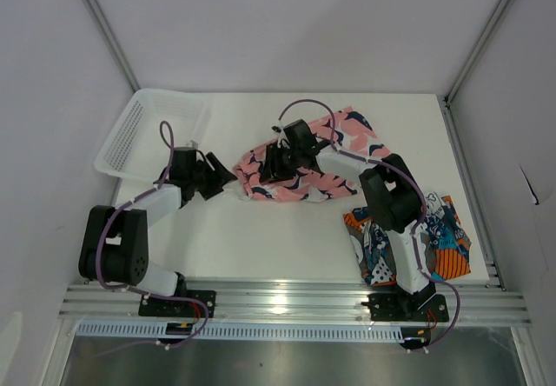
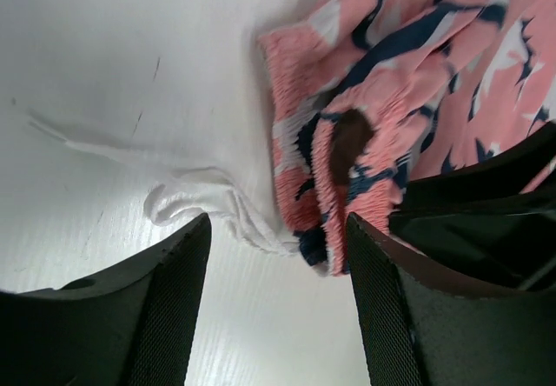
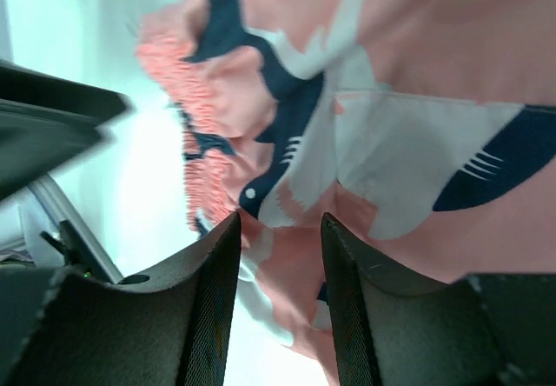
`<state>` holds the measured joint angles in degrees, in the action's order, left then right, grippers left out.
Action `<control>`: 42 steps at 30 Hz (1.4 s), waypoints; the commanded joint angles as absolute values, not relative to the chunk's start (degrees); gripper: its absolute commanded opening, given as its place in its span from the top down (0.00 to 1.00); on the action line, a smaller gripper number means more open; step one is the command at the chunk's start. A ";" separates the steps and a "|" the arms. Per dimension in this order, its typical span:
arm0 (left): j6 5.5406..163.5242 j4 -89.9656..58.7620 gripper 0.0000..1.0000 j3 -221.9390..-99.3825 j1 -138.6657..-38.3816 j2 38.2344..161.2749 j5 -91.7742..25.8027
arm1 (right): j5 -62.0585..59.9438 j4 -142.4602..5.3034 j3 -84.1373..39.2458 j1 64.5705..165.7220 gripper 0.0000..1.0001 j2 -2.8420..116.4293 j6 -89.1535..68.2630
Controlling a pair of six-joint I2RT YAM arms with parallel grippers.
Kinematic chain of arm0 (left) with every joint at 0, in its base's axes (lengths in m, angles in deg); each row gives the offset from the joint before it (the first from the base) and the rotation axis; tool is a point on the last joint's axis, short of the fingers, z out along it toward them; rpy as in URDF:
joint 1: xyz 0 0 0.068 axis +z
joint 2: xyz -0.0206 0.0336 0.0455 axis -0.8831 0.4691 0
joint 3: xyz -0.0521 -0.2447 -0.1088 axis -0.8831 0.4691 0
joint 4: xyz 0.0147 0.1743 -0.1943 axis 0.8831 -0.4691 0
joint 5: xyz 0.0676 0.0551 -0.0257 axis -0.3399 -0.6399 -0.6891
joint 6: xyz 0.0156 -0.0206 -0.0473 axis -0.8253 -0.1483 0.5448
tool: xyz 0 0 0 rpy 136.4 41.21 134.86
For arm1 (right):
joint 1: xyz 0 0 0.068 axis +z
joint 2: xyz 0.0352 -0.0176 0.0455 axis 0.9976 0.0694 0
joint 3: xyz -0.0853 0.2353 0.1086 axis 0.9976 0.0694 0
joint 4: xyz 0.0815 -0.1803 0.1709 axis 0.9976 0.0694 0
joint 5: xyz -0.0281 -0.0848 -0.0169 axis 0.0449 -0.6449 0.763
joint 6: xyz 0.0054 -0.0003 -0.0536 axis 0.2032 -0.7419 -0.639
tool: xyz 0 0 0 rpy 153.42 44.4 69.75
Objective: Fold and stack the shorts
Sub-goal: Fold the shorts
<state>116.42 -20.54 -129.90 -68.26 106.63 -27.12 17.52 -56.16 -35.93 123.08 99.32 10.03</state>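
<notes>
Pink shorts (image 3: 417,99) close behind parted jaws

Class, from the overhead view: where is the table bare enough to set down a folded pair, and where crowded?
Bare: the front centre of the table, bordered by the left arm, pink shorts and printed shorts; also the back strip between basket and pink shorts. Crowded: the pink shorts' left end, where left gripper and right gripper meet.

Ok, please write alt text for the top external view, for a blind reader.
The crumpled pink shorts lie in the middle, with the left gripper at their left end and the right gripper on top of them. The printed shorts lie at the near right, and a white mesh basket stands at the far left.
</notes>
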 commanded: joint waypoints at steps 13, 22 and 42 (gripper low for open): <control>117.95 3.12 0.26 -123.21 -68.35 110.57 -19.28 | 23.55 -62.14 -40.32 123.29 0.57 97.26 13.06; 117.43 3.04 0.26 -124.17 -68.18 112.85 -19.36 | 24.35 -64.26 -46.90 121.88 0.61 107.19 14.29; 114.97 -6.36 0.27 -140.94 -69.58 125.50 -22.43 | 24.96 -64.95 -48.85 119.59 0.64 113.44 14.91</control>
